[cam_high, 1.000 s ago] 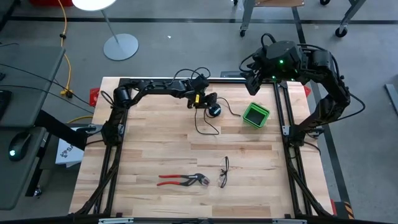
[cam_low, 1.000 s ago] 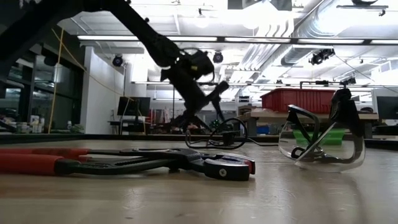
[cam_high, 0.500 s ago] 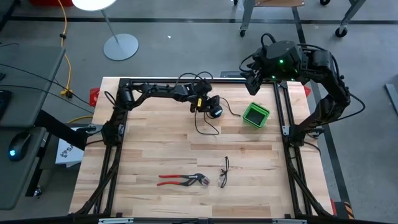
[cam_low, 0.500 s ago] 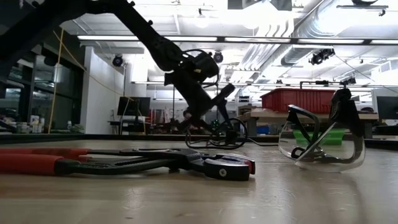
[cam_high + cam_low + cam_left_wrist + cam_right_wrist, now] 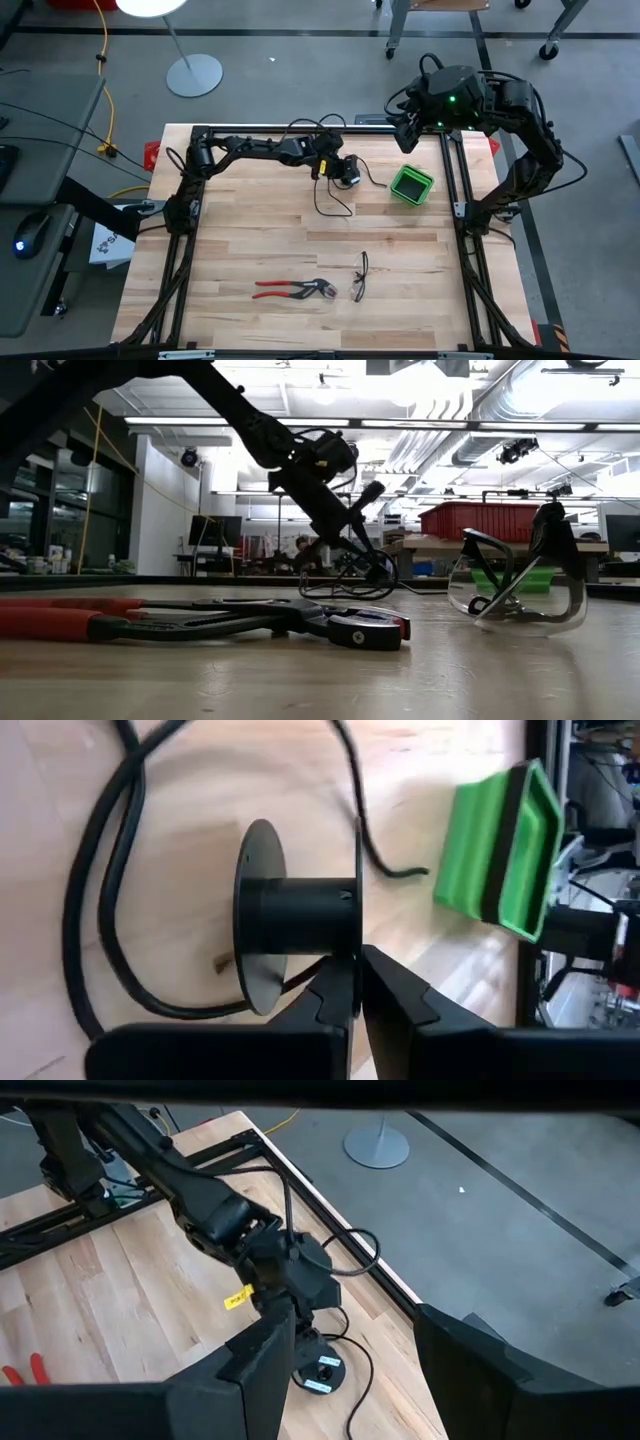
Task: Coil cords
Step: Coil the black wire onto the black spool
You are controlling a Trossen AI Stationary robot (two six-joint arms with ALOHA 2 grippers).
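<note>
Wooden table point(image 5: 250, 250), far half: left tool point(image 5: 343, 170) clamped on reel point(image 5: 300, 915) flange, cord point(image 5: 330, 205) loose beside; right tool point(image 5: 350, 1350) apart, raised far right.

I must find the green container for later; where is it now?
In the high view, the green container sits on the table's far right part, just right of the reel and beside the right arm's frame.

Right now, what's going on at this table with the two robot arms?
The left gripper is at the far middle of the table, its fingers pinched shut on one flange of the small black reel. Most of the black cord lies loose on the wood beside it, not wound. The right gripper waits open above the far right corner, near the green container. Red-handled pliers and safety glasses lie untouched near the front.
</note>
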